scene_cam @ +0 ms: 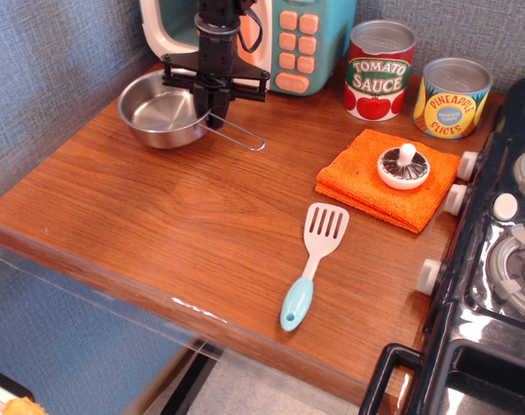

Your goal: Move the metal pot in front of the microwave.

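Observation:
The metal pot [163, 112] is a shiny shallow steel pan with a thin wire loop handle pointing right. It sits at the back left of the wooden counter, just in front of the teal and cream microwave [310, 39]. My black gripper [212, 105] hangs over the pot's right rim, where the handle joins, and is shut on that rim. The arm hides part of the microwave door.
A tomato sauce can [380, 69] and a pineapple can [452, 97] stand at the back right. An orange cloth [366, 177] holds a small round lid [406, 166]. A white spatula [312, 259] with a teal handle lies mid-counter. A black stove [496, 259] fills the right edge.

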Robot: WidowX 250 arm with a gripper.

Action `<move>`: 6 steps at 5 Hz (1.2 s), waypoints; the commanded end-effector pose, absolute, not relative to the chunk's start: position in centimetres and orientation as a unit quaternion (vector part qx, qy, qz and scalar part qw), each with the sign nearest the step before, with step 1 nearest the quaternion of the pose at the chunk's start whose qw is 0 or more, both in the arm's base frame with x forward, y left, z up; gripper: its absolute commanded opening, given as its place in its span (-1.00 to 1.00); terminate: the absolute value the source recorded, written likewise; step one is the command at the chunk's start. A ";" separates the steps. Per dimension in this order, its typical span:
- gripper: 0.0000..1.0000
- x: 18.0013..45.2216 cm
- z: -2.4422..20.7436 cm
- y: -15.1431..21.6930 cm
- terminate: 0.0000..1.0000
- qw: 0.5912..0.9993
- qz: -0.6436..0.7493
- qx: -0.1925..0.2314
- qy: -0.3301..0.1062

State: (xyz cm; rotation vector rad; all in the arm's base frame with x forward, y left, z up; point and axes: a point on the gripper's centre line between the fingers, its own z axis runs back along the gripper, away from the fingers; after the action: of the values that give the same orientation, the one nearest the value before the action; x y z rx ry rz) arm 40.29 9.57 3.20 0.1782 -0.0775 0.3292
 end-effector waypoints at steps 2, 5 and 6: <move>-1.00 41.7 4.3 12.2 -1.00 0.976 0.186 0.100 -0.051; 1.00 41.3 5.1 12.4 -1.00 0.978 0.183 0.078 -0.067; 1.00 40.7 6.9 12.1 -1.00 0.978 0.171 0.072 -0.091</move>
State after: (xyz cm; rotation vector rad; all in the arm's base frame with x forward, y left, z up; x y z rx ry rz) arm 40.14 11.32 3.99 0.1262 -0.1130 0.3316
